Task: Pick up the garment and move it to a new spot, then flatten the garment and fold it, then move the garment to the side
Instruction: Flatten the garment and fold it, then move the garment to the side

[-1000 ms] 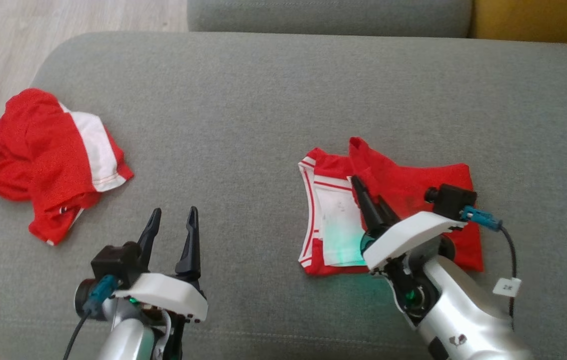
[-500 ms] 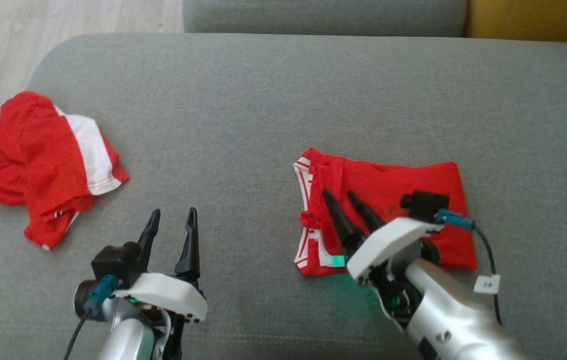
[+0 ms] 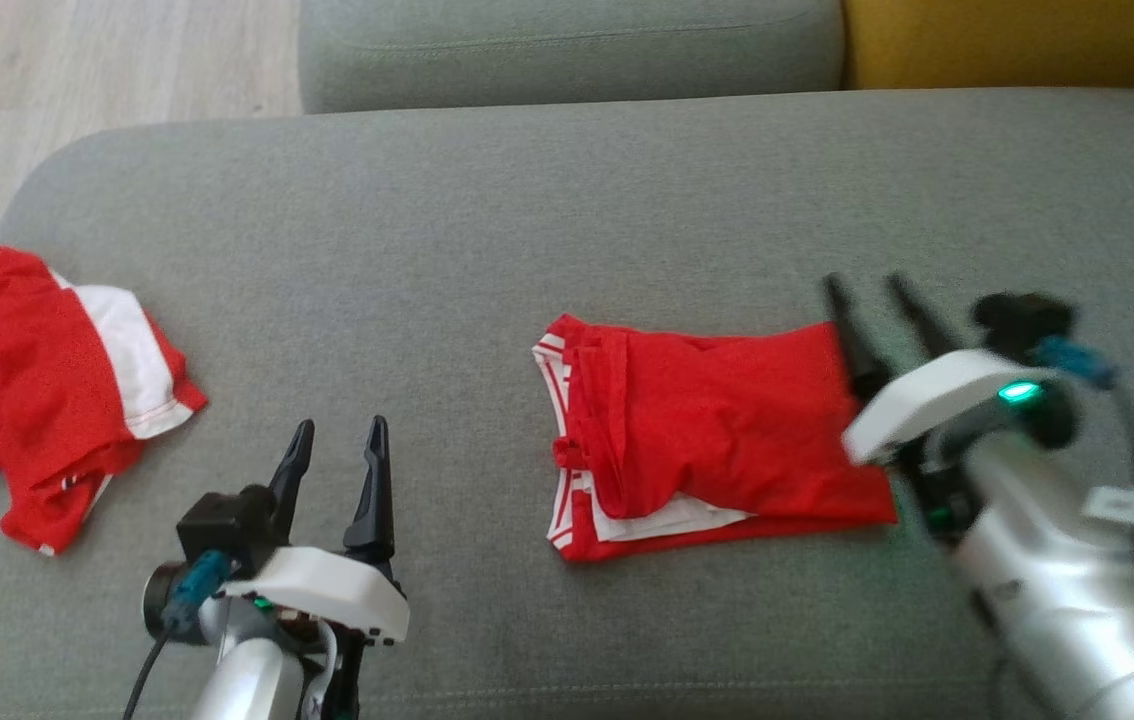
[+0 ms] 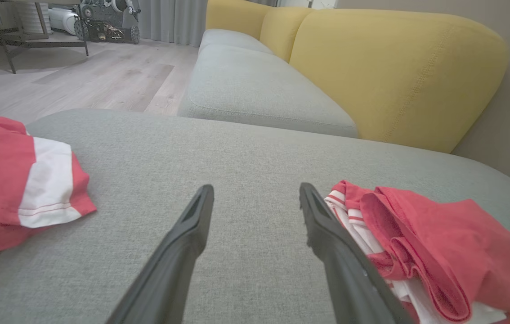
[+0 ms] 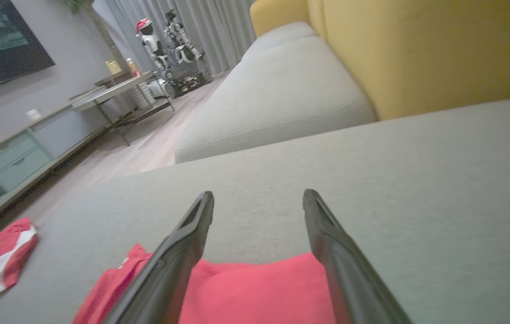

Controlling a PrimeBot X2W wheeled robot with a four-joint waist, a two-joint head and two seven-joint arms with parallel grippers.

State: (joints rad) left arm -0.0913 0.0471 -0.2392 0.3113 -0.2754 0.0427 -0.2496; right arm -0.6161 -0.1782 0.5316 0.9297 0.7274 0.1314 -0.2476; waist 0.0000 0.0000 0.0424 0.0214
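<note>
In the head view we are seeing the garment lying folded as a red rectangle near the middle of the grey seat cushion, with a white inner layer and striped trim peeking out at its near and left edges. The right gripper is hovering blurred at the garment's right edge, fingers spread and pinching nothing. The left gripper is waiting low on the left, well apart from the cloth, likewise spread and empty. We are judging the fold done and the shift to the side as the step in hand. For that we are advising a deep grip that is taking all layers together at one edge, then a slow carry, since a shallow pinch is risking peeling the top layer open. A second garment, crumpled red and white, is occupying the cushion's left end, so the right side is looking freer. In the left wrist view the spread fingers are framing bare cushion, with the folded garment's striped edge beside the finger on that view's right and the crumpled one at the left. In the right wrist view the parted fingers are pointing past the garment's edge over bare cushion, with the yellow backrest beyond. Another robot is standing far off across the room, blocking nothing.
</note>
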